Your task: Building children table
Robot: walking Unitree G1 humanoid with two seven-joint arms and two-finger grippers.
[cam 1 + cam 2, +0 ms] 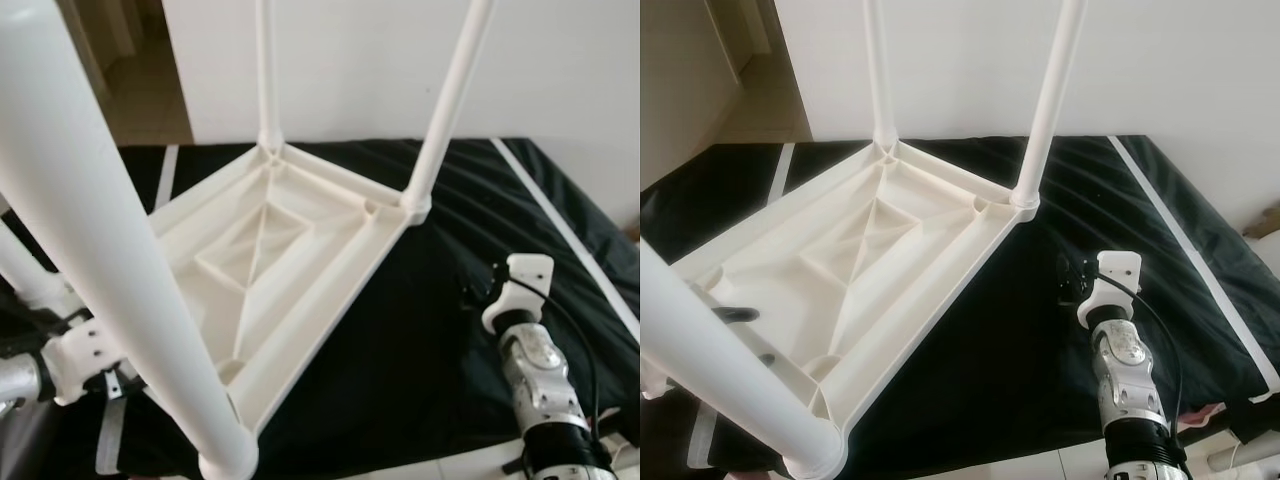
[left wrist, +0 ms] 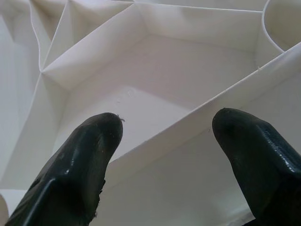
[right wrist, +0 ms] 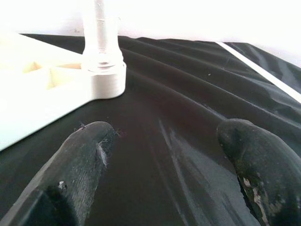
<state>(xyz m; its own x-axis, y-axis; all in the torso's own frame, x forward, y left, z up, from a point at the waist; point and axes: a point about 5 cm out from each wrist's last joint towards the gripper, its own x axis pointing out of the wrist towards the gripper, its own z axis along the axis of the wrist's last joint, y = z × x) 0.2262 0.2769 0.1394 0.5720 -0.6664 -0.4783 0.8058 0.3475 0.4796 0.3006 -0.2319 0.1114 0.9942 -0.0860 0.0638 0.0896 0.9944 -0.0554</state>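
A white plastic table (image 1: 270, 250) lies upside down on a black cloth (image 1: 440, 340), its ribbed underside facing up. Four legs stand up from its corners: a near one (image 1: 100, 250), a left one, a far left one (image 1: 265, 70) and a far right one (image 1: 450, 90). My left gripper (image 2: 164, 136) is open just above the ribs of the underside, near the table's left corner (image 1: 748, 336). Over bare cloth to the right of the table, my right gripper (image 1: 1068, 280) is open with nothing in it. The far right leg's socket (image 3: 106, 75) lies ahead of it.
The black cloth has white stripes (image 1: 560, 230) along its sides and ends at a pale floor (image 1: 420, 470) in front. A white wall (image 1: 360, 70) stands right behind. A doorway (image 1: 140, 70) opens at the back left.
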